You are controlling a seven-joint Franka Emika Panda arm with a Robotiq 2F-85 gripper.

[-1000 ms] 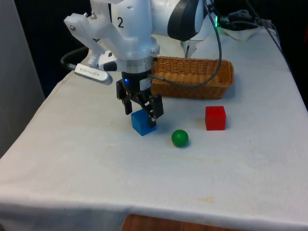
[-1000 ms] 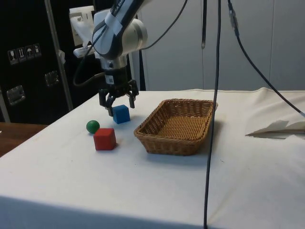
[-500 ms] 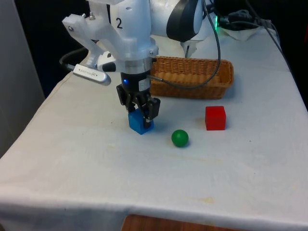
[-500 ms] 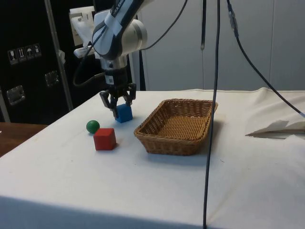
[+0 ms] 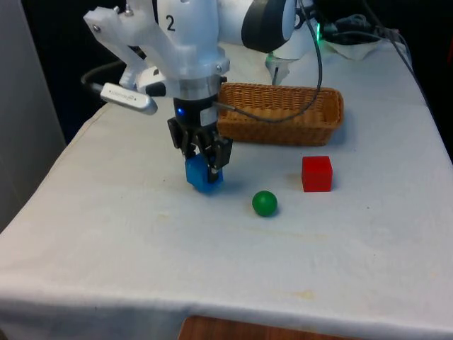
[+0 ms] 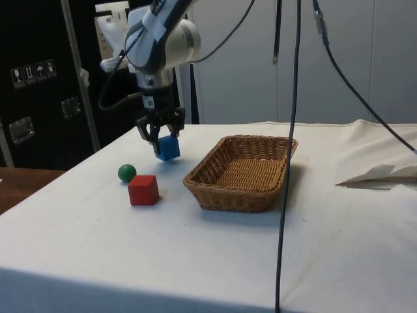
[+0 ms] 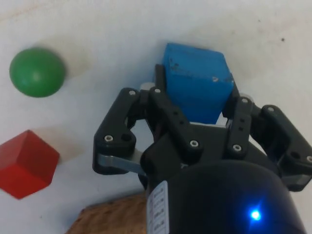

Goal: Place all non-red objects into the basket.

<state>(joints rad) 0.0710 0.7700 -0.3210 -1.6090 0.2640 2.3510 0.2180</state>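
My gripper (image 5: 203,161) is shut on a blue cube (image 5: 202,177) and holds it tilted, just above the cloth, towards the front view's left. The side view has the gripper (image 6: 161,135) and blue cube (image 6: 169,148) hanging left of the wicker basket (image 6: 242,173). In the wrist view the fingers (image 7: 161,97) clamp the blue cube (image 7: 197,87) on two sides. A green ball (image 5: 265,203) and a red cube (image 5: 316,173) lie on the cloth to the front view's right of the gripper. The basket (image 5: 283,113) stands behind them.
A black cable (image 5: 269,120) runs from the gripper over the basket's near wall. In the side view a hanging cable crosses in front of the basket, and the white cloth is rumpled at the right.
The fingers shut on the blue cube, which has since risen slightly off the cloth with the gripper. Ball and red cube have stayed put.
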